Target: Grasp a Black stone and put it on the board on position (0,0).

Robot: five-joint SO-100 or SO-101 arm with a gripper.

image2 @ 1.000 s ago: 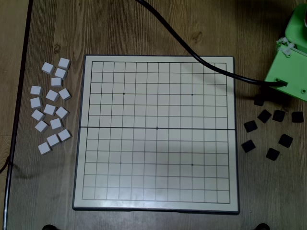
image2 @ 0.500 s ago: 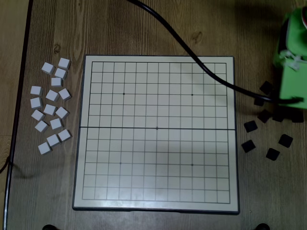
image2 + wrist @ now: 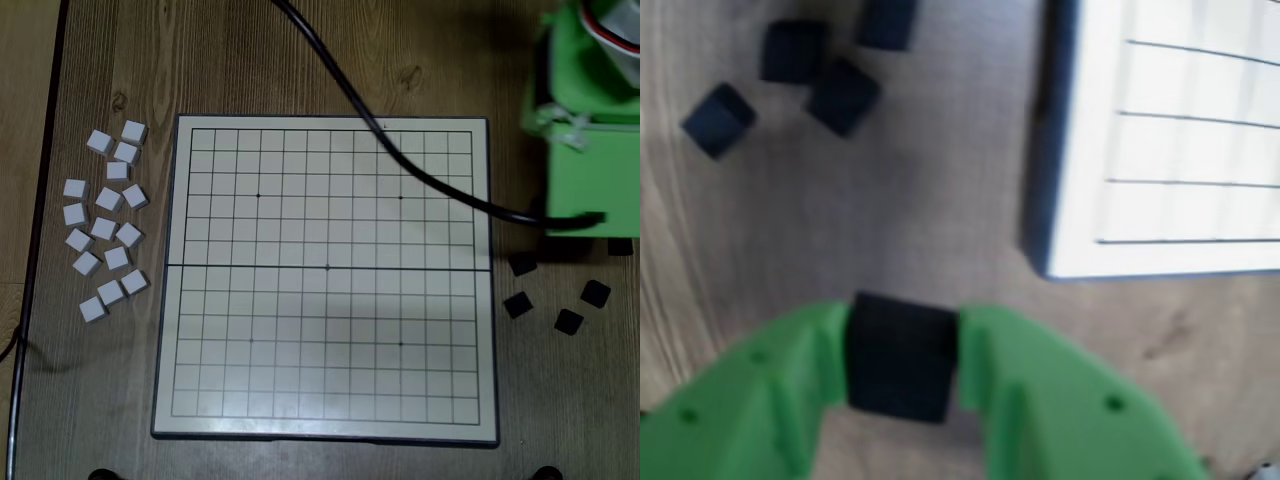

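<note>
In the wrist view the green two-finger gripper (image 3: pixel 902 352) is clenched on a small matte black square stone (image 3: pixel 900 355), held over bare wooden table (image 3: pixel 910 220) just off a corner of the cream gridded board with its dark grey rim (image 3: pixel 1045 170). Four loose black tiles (image 3: pixel 843 95) lie close together, near the view's top left edge. From overhead the green arm (image 3: pixel 585 150) hides gripper and stone beside the board's right edge; the seam-cut dotted crossing (image 3: pixel 328 267) stands clear.

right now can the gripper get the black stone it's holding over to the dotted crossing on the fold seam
Probably yes. The gripper is shut on a black stone just off the board, and the seam dot sits bare. Only the black cable crosses the board's upper part.
</note>
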